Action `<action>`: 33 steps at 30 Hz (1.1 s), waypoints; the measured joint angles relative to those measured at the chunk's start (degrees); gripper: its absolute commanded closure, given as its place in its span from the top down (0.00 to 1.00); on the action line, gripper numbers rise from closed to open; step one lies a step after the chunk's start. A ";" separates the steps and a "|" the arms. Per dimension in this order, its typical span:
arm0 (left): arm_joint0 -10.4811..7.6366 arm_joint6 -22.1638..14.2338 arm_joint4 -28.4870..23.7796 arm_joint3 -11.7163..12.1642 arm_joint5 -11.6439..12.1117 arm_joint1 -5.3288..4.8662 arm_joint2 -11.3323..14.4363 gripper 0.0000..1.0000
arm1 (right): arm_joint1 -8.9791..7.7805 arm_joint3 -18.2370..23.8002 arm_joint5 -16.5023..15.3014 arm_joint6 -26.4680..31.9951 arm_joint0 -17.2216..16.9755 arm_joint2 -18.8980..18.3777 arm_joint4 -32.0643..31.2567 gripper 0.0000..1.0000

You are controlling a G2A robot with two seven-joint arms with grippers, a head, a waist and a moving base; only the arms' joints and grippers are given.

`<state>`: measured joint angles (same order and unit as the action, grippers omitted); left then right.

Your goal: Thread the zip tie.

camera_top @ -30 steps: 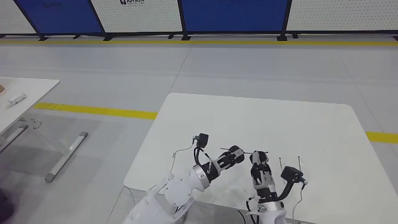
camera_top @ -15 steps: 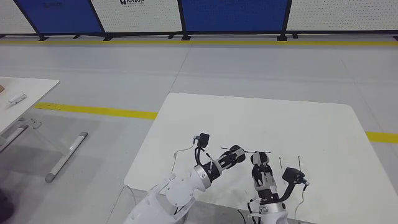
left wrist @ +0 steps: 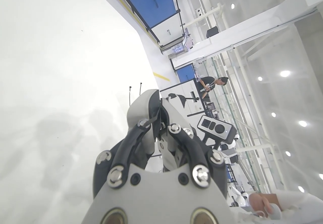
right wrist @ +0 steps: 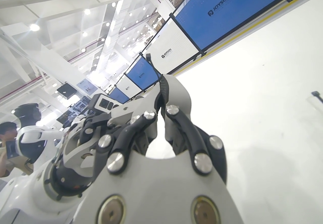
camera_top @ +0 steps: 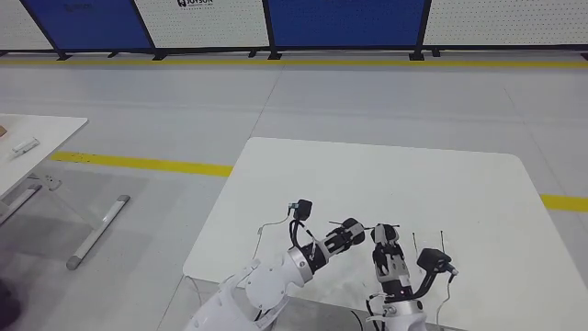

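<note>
**Current state**
- Left pincer (left wrist: 159, 100): closed on a thin black strip, judged to be the tail of the zip tie (left wrist: 153, 120).
- Right pincer (right wrist: 164, 81): closed on the zip tie, with the head end projecting past its fingertips.
- Both pincers sit close together over the near part of the tabletop (camera_top: 386, 175).

**Hazards**
1. Misalignment. The tail is thin and flexible. If it bows or twists, the tip will likely miss the head slot (the slot itself is too small to make out).
2. Slip. Only a little of the strap sits between the pads. A push along the strap may slide it through.
3. Drop. Opening either pincer before the tail is seated would probably let the tie fall.
4. Collision. Two spare ties (left wrist: 130, 92) lie on the tabletop just beyond the pincers. A low sweep could knock them.
</note>
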<state>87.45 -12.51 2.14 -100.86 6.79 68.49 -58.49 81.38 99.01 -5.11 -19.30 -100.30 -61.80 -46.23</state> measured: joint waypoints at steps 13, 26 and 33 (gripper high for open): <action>0.58 -0.32 0.85 -0.79 1.22 -0.27 0.02 0.00 | -0.34 -0.33 -2.98 3.83 0.26 -0.07 1.68 0.00; 0.60 0.49 0.94 -0.40 0.20 -0.39 -0.14 0.00 | -0.42 0.16 -2.42 1.30 -0.29 -0.40 1.97 0.09; 0.55 0.81 0.76 -0.23 -0.03 -0.41 -0.12 0.00 | -0.46 0.31 -2.26 0.23 -0.58 -0.28 1.39 0.00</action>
<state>88.00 -11.70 2.90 -101.09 6.77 68.08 -58.61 80.92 99.31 -7.37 -19.08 -100.88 -62.08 -44.84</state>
